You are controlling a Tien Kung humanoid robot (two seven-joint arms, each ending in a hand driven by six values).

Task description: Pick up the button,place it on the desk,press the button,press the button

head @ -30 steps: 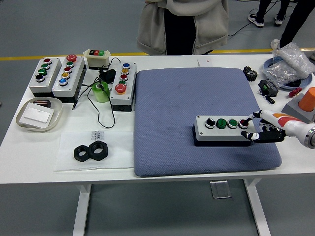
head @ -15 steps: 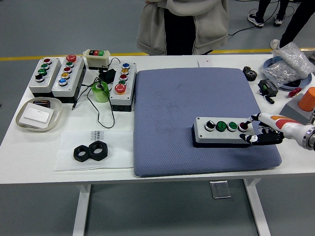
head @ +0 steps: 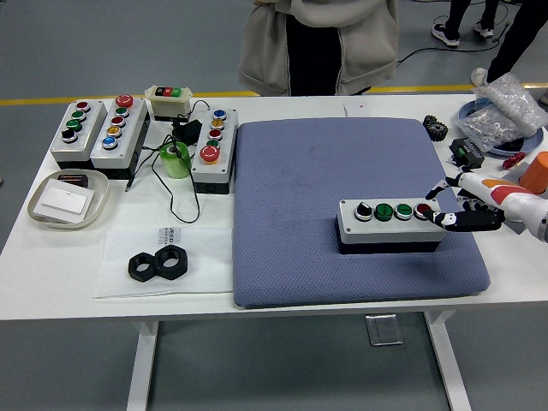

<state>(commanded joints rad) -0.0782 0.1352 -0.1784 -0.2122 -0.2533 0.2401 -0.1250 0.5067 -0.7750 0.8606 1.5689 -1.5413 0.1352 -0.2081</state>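
A grey button box [head: 390,224] on a black base lies on the blue mat [head: 342,180], toward its right side. Its top carries a black knob, two green buttons and a red button [head: 424,210] at the right end. My right hand [head: 452,216] comes in from the right edge and sits against the box's right end, level with the top face and close to the red button. It does not grip the box. The left arm is out of sight.
More button boxes [head: 111,128] and a cabled one [head: 213,150] stand at the back left, with a green tape roll [head: 175,158], a white tray [head: 67,199] and two black nuts [head: 159,264]. Small parts and an orange block [head: 535,175] crowd the right edge. A person [head: 317,43] stands behind the table.
My right hand has risen from the box's lower right corner to the level of its top face. The box has barely shifted.
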